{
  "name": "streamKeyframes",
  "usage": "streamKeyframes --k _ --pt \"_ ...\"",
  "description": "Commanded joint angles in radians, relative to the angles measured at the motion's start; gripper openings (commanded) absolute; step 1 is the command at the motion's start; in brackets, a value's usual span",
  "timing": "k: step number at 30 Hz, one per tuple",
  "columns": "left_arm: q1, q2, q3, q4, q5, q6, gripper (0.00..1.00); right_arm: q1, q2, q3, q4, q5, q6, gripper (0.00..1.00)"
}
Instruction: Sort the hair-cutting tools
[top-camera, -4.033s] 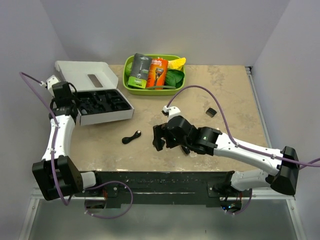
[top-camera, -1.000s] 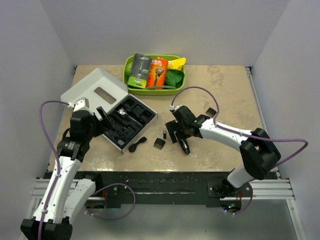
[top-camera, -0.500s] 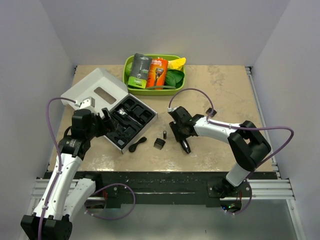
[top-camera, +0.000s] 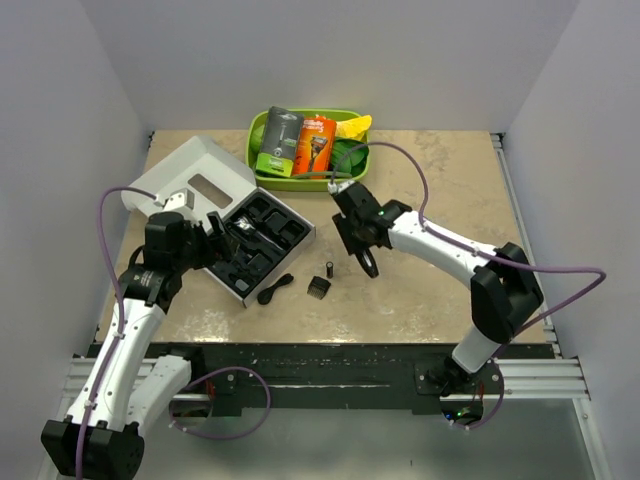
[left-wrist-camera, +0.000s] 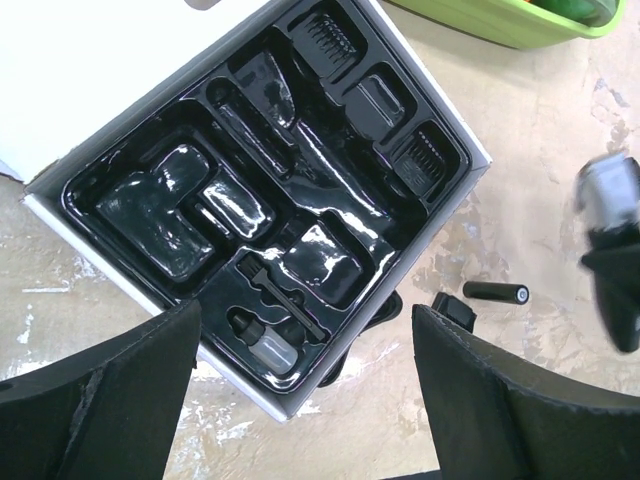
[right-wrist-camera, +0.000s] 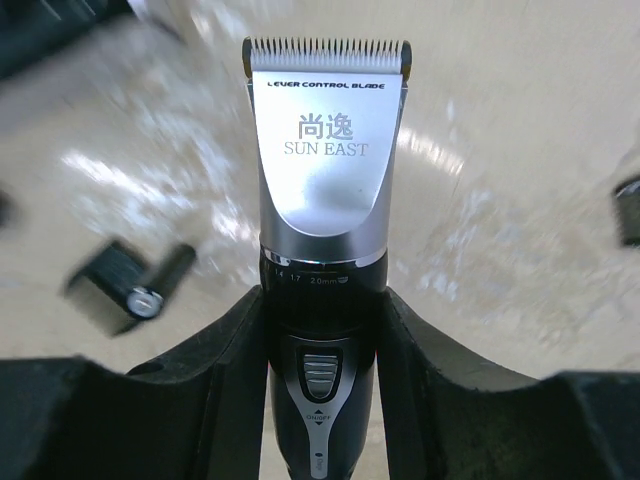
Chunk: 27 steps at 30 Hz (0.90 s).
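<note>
White-shelled left arm and right arm, black joints, matte black fingers, purple cables (one each)

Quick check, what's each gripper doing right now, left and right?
Left gripper: open, holding nothing.
Right gripper: fingers closed on the hair clipper.

The beige table carries a green tray, an open white case, a curved piece, a comb and a small cylinder.
</note>
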Motion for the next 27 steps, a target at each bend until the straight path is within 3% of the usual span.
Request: streamKeyframes --k 1,11,17,27 --pt "-0.006 -0.012 0.041 0.033 0.025 0.016 0.90 0.009 -0.040 0.232 -0.047 0.010 -0.080 0.00" --pt "-0.006 0.012 0.068 0.045 0.033 0.021 0.91 0.044 0.313 0.698 -0.113 -0.332 -0.229 0.00" --pt "-0.006 0.011 0.065 0.044 0.027 0.025 0.91 0.134 0.516 0.948 -0.150 -0.333 -0.292 0.00" --pt "-0.006 0.005 0.052 0.047 0.031 0.028 0.91 0.168 0.628 1.021 -0.038 -0.379 -0.276 0.00"
